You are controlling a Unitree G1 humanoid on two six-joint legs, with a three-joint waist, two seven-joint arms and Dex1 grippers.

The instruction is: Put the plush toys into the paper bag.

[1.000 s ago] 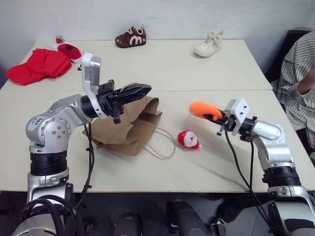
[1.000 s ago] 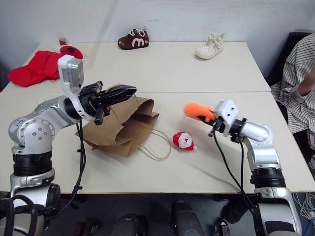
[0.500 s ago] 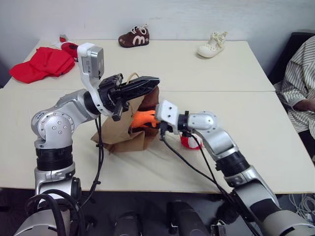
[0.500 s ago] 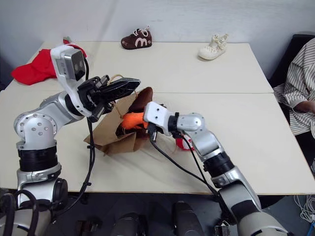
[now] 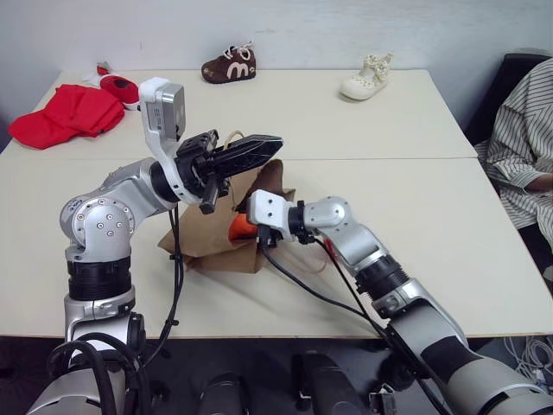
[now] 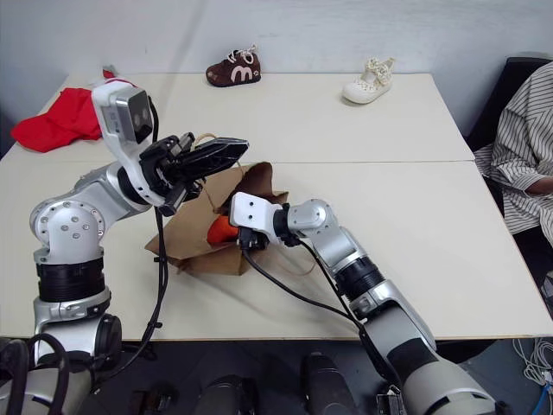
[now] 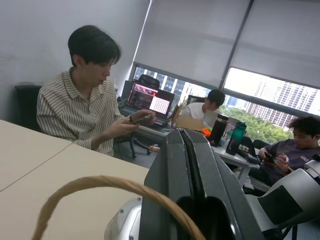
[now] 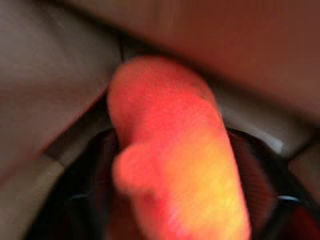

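Both arms are chunky brushed-silver segments with black bands at the joints, and the left shoulder housing has a ring of small screws. Each wrist carries a white boxy camera block. Black cables loop loosely off both forearms. Left hand (image 5: 259, 149) has glossy black tapered fingers.

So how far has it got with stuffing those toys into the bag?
Nothing looks finished yet. The left gripper, shut on a cord handle, holds the paper bag open. The right gripper has the orange plush toy at the bag's mouth, between its spread fingers. The red-and-white toy is hidden behind that arm, so it probably has yet to go in.
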